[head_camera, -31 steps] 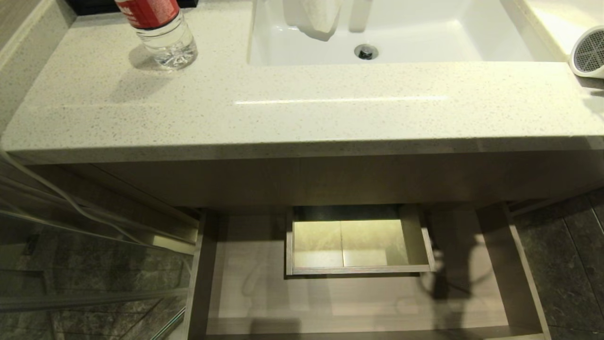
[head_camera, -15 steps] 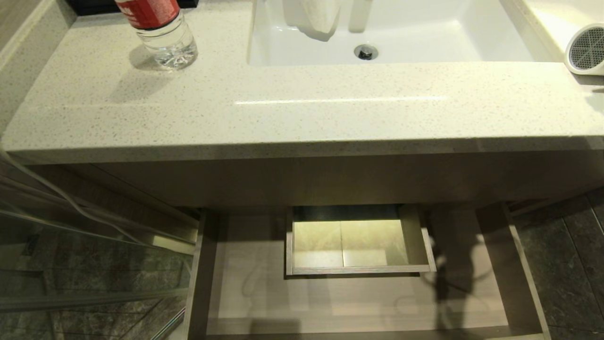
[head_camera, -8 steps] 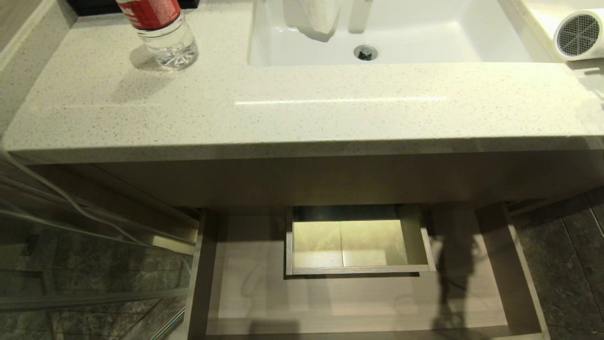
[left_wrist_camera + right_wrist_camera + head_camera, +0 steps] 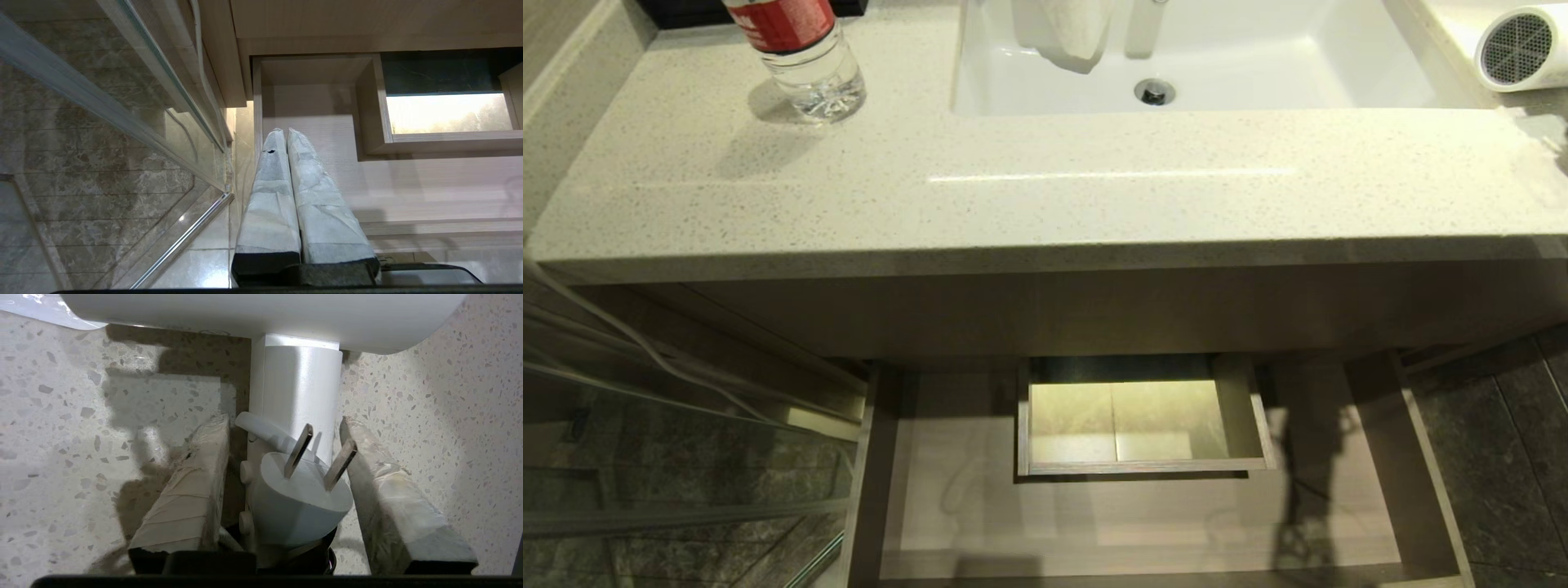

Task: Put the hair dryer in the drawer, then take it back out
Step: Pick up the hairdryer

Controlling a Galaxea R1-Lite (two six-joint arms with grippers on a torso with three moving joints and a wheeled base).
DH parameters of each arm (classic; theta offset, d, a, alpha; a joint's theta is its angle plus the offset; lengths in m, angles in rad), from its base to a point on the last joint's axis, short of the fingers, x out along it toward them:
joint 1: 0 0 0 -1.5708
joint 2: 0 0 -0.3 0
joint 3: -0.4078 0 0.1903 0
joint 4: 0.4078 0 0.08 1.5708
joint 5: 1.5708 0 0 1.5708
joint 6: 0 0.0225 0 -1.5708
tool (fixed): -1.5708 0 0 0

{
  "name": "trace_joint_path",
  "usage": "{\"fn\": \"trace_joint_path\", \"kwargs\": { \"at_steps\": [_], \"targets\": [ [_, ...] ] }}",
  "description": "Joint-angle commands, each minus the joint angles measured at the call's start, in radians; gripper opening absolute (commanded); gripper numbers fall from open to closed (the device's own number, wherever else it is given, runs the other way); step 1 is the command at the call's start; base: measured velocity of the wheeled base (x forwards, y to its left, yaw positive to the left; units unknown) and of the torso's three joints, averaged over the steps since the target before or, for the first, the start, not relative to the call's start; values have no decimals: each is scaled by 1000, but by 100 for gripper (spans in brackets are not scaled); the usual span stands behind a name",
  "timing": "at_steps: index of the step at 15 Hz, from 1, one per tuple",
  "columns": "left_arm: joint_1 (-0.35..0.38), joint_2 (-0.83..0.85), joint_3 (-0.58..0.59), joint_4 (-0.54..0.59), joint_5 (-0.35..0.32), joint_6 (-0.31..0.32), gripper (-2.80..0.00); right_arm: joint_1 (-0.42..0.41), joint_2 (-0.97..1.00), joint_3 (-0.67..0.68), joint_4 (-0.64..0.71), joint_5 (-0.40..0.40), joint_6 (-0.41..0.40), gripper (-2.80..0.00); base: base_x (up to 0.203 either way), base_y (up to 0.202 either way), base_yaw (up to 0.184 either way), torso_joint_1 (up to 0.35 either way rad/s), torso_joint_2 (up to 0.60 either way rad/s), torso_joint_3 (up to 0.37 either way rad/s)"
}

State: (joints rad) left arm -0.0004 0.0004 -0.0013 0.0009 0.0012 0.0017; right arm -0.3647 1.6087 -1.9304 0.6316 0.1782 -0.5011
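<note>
The white hair dryer [image 4: 1515,45] lies on the speckled countertop [image 4: 1013,188] at the far right, beside the sink, its round grey grille facing me. In the right wrist view its handle [image 4: 300,388] and white plug [image 4: 300,494] sit between the fingers of my right gripper [image 4: 282,421], which is open with a gap on each side. The drawer [image 4: 1417,457] below is pulled out, and the part of its floor in view is bare around a boxed cutout [image 4: 1139,416]. My left gripper [image 4: 286,131] is shut and parked low by the drawer's [image 4: 408,188] left side.
A clear bottle with a red label [image 4: 805,49] stands at the back left of the countertop. The white sink [image 4: 1258,65] has a towel [image 4: 1074,28] hanging into it. A glass panel [image 4: 686,457] and cables lie left of the drawer.
The hair dryer has moved back and a little left along the counter's right edge. The arm's shadow in the drawer has shifted.
</note>
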Motion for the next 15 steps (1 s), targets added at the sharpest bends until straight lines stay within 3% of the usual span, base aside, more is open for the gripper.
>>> {"fn": "trace_joint_path", "kwargs": {
  "at_steps": [1,15],
  "targets": [
    [-1,0,0,1,0,0,-280,0,-10,13,7,3,-5,0,0,0,0,0,0,0],
    [-1,0,0,1,0,0,-280,-11,-194,112,35,2,-10,0,0,0,0,0,0,0]
  ]
}}
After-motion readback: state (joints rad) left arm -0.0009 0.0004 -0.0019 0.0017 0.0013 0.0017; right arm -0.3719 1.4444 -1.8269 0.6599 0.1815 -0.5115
